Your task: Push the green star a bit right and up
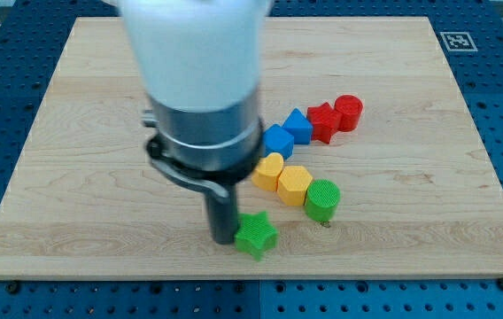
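Note:
The green star (257, 235) lies on the wooden board (74, 177) near the view's bottom, just right of centre. My tip (223, 237) stands at the star's left side, touching or almost touching it. The arm's big white and grey body hangs above and hides the board behind it.
Up and right of the star stand a green cylinder (323, 198), a yellow hexagon block (294, 184), a yellow block (268, 170), two blue blocks (278, 140) (298, 125), a red star (323, 120) and a red cylinder (349, 112). The board's bottom edge is close below the star.

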`<state>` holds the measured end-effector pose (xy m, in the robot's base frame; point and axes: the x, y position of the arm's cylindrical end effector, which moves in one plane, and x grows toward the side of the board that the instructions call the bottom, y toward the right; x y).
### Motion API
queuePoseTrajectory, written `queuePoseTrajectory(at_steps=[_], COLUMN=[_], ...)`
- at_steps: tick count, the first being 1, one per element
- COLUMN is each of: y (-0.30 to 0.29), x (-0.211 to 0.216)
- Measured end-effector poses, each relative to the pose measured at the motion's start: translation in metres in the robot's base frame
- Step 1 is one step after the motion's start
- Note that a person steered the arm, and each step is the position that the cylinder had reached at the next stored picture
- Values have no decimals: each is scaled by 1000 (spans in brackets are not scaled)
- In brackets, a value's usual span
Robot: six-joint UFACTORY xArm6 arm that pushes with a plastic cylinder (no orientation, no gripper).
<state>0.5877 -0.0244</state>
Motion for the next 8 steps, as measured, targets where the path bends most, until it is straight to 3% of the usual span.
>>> queuePoseTrajectory(at_steps=[1, 3, 5, 8], y=[22, 8, 82, 112], x=[9, 21, 26, 30])
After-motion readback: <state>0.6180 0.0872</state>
